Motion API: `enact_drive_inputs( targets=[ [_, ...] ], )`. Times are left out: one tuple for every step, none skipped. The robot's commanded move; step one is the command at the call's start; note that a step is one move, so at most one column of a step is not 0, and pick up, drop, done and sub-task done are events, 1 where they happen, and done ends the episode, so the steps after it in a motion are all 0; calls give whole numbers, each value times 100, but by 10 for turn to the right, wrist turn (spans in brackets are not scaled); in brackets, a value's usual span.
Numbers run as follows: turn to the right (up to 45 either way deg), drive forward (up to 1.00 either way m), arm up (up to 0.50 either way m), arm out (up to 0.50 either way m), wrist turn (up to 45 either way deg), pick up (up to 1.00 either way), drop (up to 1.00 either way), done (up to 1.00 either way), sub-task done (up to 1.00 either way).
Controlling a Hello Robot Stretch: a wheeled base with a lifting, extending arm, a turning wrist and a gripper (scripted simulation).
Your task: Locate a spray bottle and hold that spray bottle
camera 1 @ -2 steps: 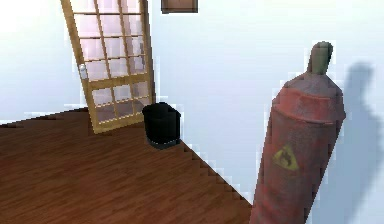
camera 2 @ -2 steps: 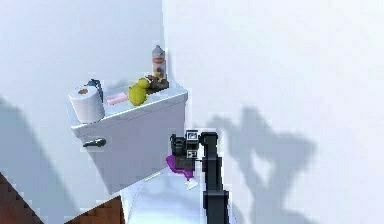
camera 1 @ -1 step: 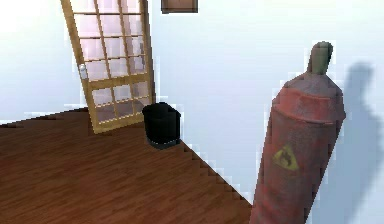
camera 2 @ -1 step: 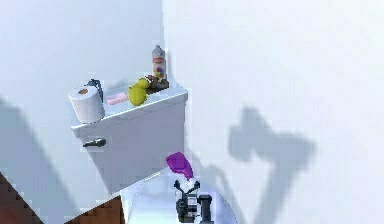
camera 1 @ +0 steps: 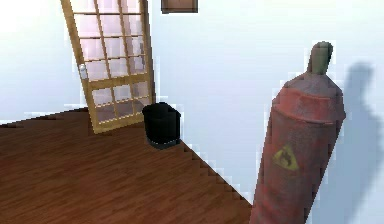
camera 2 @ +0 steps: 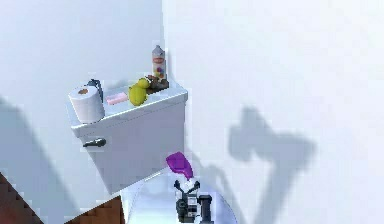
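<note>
Lower middle of the arm side view: the hand sits by the white toilet with a purple bottle right at its tip. Might be the spray bottle, hard to say. Can't tell how the fingers are set or whether it's holding anything. A toilet roll and another bottle stand on the toilet's top, upper left.

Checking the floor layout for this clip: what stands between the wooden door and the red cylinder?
A black bin stands between them, close to the door and farther from the red cylinder; the forward view shows it.
</note>
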Motion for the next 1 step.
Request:
enact_drive_inputs(
  targets=[
    [0,0,10,0,0,0,0,0,0]
  ],
)
